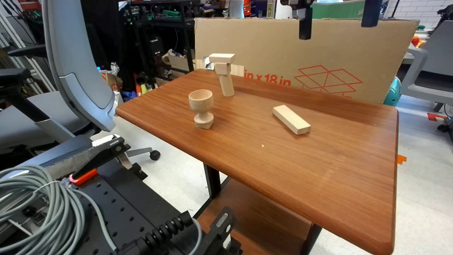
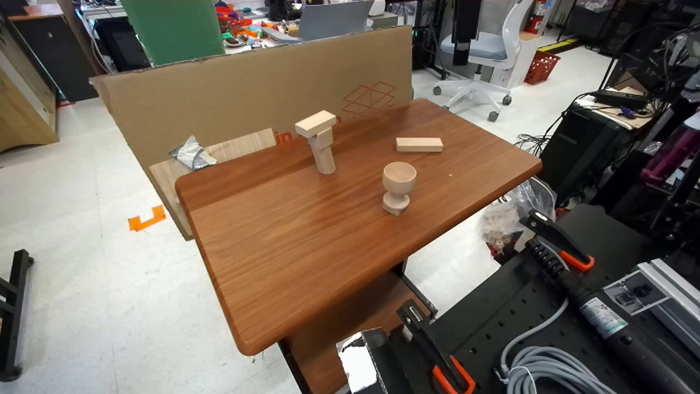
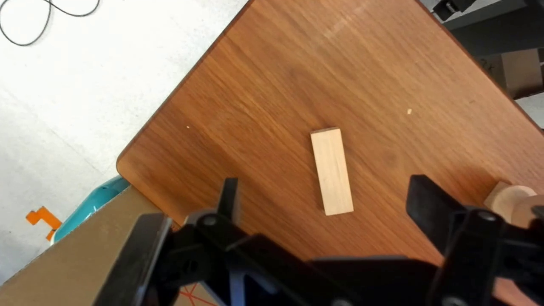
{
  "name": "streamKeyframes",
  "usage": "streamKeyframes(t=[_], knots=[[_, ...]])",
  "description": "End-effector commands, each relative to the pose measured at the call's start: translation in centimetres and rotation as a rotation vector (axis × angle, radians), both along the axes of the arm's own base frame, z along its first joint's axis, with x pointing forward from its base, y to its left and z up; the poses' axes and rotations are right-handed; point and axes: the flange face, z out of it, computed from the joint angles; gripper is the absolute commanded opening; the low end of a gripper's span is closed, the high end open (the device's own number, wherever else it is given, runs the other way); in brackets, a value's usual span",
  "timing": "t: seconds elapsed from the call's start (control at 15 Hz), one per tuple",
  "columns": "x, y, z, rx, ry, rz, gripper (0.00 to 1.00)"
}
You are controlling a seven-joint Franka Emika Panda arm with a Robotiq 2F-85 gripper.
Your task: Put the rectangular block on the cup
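Gripper (image 1: 338, 31) is positioned above the table (image 1: 336, 170), raised off its surface. The two fingers (image 3: 429, 208) are spread wide apart; nothing is held between them.

Rectangular block (image 3: 332, 172): located below the gripper, lying flat on the table. In the wrist view it appears between the two fingers, touching neither. Its long sides run roughly square to the line joining the fingertips.

Cup (image 1: 201, 102): upright, lower than the gripper and off to one side, outside the span of the fingers. In the wrist view it appears past the finger on the right of that view; the gripper hides part of it. An angular piece (image 1: 204, 126) shows under its round base; whether the two are joined cannot be determined. Block and cup are apart.

T-shaped piece (image 1: 226, 83): stands on the table, below the gripper's level and well to the side. A pale bar (image 1: 222, 57) lies across its top.

Cardboard panel (image 1: 247, 42): stands along a table edge. In an exterior view it forms the background behind both fingertips.

Teal object (image 3: 85, 208): seen in the wrist view below the gripper, past a table corner and beside the cardboard panel.
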Motion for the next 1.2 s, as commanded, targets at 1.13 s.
streamKeyframes(t=[1.13], knots=[[2.0,1.7,-10.1,0.07,0.073,-0.164,1.0]])
